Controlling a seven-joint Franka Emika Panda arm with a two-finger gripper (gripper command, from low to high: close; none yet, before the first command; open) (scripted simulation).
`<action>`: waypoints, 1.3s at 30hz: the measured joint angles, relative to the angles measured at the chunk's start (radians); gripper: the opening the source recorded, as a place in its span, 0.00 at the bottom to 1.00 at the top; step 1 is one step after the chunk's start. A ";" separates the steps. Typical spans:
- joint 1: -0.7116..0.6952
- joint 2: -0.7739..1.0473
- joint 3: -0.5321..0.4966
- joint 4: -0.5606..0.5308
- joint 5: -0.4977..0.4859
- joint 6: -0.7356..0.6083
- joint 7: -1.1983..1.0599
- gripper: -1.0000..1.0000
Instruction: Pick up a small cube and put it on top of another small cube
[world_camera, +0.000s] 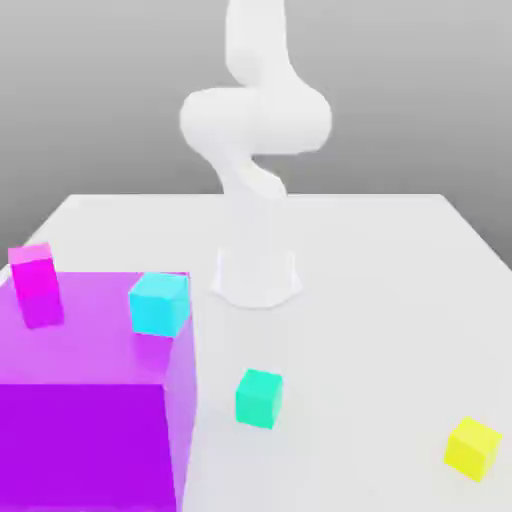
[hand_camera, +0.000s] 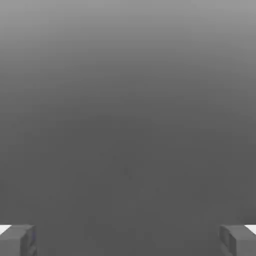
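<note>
Pink cube (world_camera: 34, 271) and cyan cube (world_camera: 160, 304) atop a big purple block (world_camera: 90, 400) at the exterior view's left, white robot arm (world_camera: 256, 120) standing behind, green cube (world_camera: 259, 399) on the pale table (world_camera: 350, 300) near the block, yellow cube (world_camera: 473, 449) at the exterior view's right, gripper (hand_camera: 128, 242) wide open in the hand view.

A pale, bare-looking tabletop (world_camera: 370, 300) — behind it, a plain grey backdrop (world_camera: 400, 100) — evenly lit.

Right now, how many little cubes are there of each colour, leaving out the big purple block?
Magenta cube: 1
Cyan cube: 1
Green cube: 1
Yellow cube: 1
Total: 4
</note>
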 joint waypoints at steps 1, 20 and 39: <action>0.011 0.028 -0.009 -0.024 -0.009 0.021 -0.041 0.50; 0.203 0.517 -0.222 -0.440 -0.097 0.399 -0.812 0.50; 0.066 0.960 -0.020 -0.524 0.164 0.751 -1.261 0.00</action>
